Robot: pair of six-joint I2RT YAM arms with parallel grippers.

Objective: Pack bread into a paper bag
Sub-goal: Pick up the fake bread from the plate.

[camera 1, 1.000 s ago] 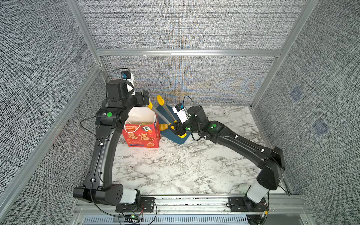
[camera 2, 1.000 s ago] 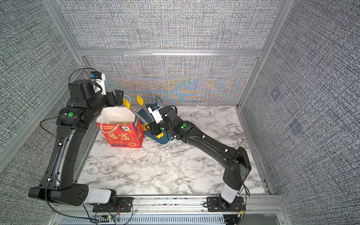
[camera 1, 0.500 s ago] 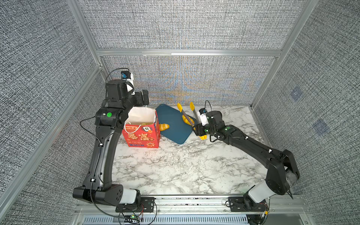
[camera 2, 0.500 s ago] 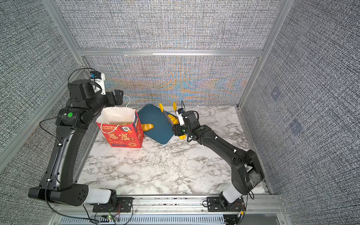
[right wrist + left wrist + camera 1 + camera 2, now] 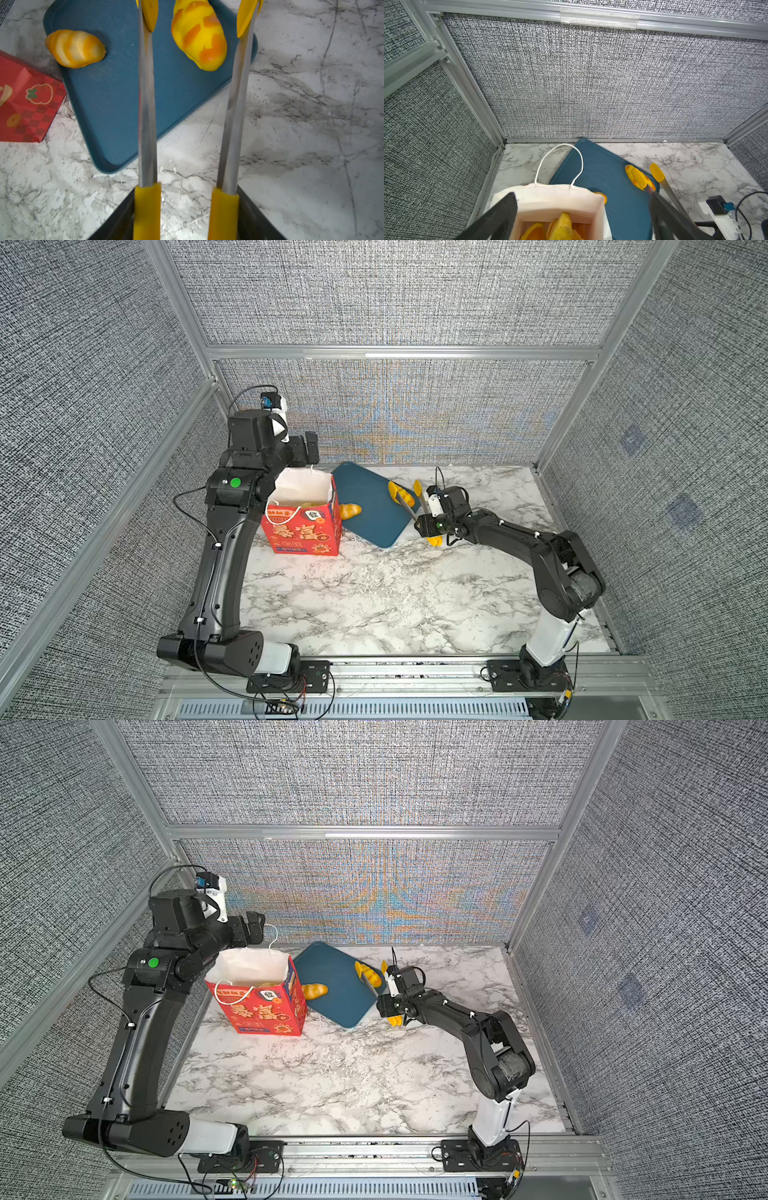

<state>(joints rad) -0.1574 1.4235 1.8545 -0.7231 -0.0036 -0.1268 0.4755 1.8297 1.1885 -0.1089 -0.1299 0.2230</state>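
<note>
1. Right wrist view: our right claw pinches the yellow handles of the tongs. The tong arms stand apart. The oval roll lies between their tips and is not squeezed yet.
2. We think the tongs are spread so that they can go down on both sides of that roll.
3. Our left claw is spread wide above the back of the paper bag. It does not touch the bag. We guess it waits there to steady it.
4. Some bread is in the bag already. Two pieces lie on the blue tray: the oval roll, and a ridged roll just beside the bag.
5. The oval roll sits near the tray's rim, and one tong tip hangs over that rim. A bad squeeze could push the roll off onto the table.
6. The table in front is bare, so we have room there. The wall is close behind the bag. The tongs should come in from the tray side and go over the bag's tall edge.
</note>
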